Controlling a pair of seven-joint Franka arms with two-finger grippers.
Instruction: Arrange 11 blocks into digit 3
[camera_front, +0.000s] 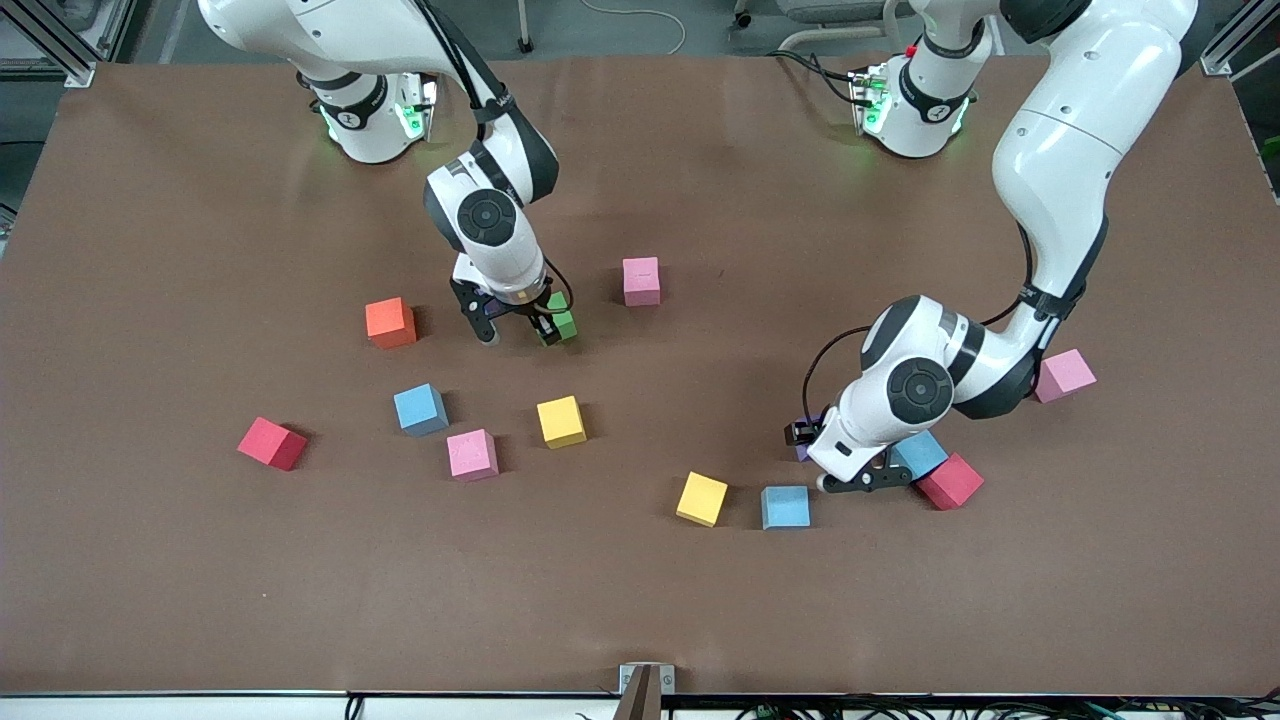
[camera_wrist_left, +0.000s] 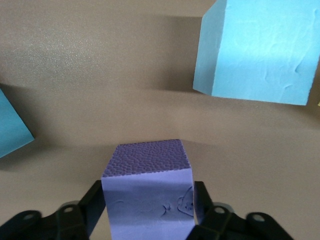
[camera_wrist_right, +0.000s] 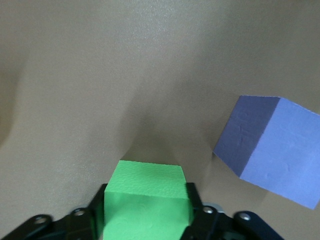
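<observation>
Blocks scattered loose on desk (camera_front: 150, 560), no 3 formed. I see left claw (camera_wrist_left: 150, 210) closing on purple block (camera_wrist_left: 147, 195), right claw (camera_wrist_right: 145, 215) closing on green block (camera_wrist_right: 145, 195), pink block (camera_front: 641, 281) at green's 2 o'clock.

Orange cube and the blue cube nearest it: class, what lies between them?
Nothing: in the front view, bare table separates the orange cube from the blue cube.

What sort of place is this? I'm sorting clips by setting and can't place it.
Most likely a robotics lab bench: two white arms are bolted along a table under a brown mat, loose foam cubes such as the orange cube lie scattered on it, and aluminium framing and cables edge it.
</observation>
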